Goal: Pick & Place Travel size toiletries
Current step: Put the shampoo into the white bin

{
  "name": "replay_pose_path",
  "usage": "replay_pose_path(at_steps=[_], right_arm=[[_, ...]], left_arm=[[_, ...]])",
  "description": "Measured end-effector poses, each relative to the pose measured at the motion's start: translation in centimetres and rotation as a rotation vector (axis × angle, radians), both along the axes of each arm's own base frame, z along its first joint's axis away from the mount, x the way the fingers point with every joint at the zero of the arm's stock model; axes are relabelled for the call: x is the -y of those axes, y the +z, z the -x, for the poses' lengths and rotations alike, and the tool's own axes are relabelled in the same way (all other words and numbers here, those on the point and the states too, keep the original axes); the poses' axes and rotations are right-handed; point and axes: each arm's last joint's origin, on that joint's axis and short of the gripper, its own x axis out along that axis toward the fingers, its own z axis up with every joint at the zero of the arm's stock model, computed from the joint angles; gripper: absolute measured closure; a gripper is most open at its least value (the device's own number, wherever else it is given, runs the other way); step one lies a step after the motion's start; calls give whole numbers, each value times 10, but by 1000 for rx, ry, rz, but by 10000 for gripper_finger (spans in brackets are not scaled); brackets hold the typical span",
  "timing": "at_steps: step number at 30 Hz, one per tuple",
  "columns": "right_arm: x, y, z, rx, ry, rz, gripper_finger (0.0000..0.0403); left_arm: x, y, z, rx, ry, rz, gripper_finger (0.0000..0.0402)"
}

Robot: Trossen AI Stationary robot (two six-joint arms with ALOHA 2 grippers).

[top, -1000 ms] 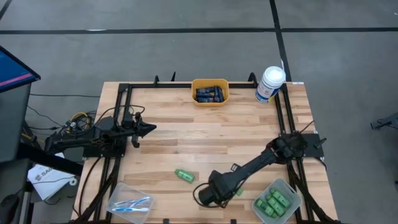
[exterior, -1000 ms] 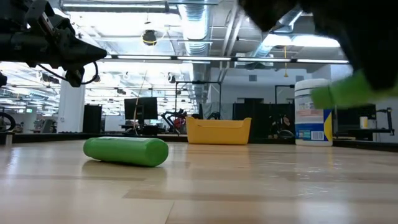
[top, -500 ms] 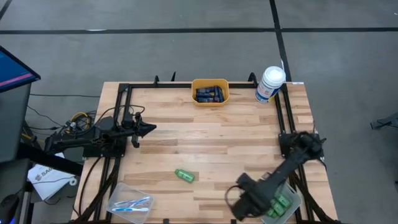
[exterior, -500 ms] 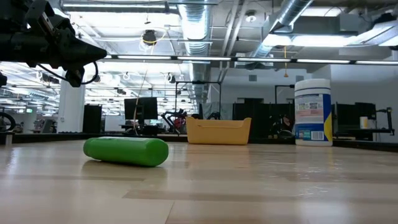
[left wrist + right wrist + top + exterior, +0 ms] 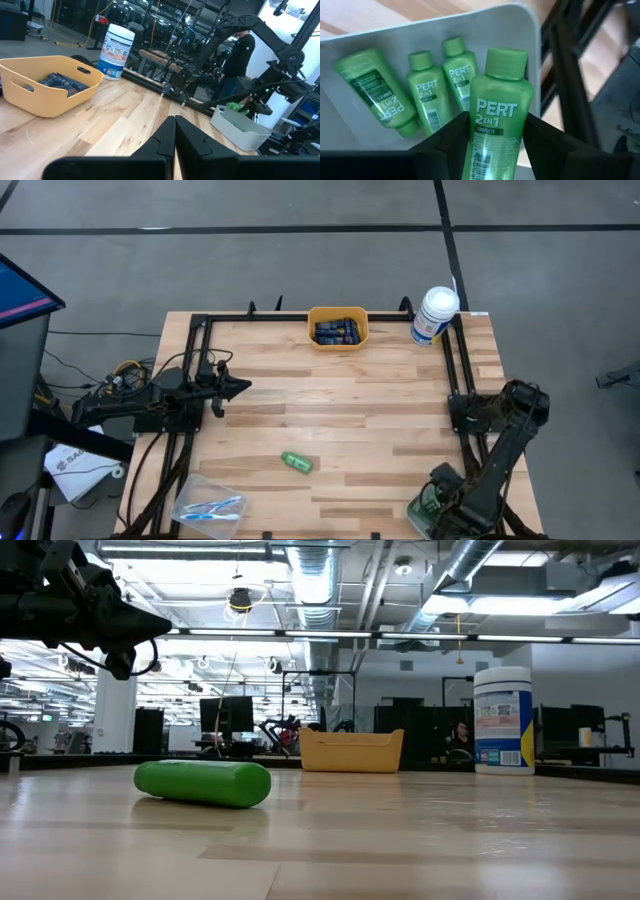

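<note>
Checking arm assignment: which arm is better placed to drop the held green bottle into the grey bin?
Right. The right gripper is holding a green bottle directly over the grey bin, which already holds other green bottles. The left gripper is shut, empty, and parked at the table's far left.

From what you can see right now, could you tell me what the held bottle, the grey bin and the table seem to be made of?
Bottle, in the right gripper: likely glossy green plastic, with a ribbed cap and printed label.
Grey bin: apparently matte moulded plastic, with smooth rounded corners.
Table: wood, probably laminated strips with visible grain, sheen in the low view.
Left gripper: waits above the table's left side.
</note>
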Motion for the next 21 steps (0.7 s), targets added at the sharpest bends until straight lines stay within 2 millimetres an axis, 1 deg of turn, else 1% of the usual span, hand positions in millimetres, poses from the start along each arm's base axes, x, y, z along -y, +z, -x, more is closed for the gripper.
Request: replay_pose_path(at_steps=[4,7,11,14,19,21], right_arm=[[0,-17,0,-6,17,-40,231],[3,-26,3,-35,16,-32,226],[4,-27,4,-53,46,-43,217],[4,-27,4,-52,60,-53,202],[4,-26,3,-52,58,-66,155],[4,-20,-2,-16,53,-81,139]], left_arm=[[0,0,0,0,0,0,401],[0,0,0,0,0,0,401],[0,0,0,0,0,0,401],[0,0,0,0,0,0,401],[0,0,0,0,0,0,401],[0,0,0,0,0,0,401]])
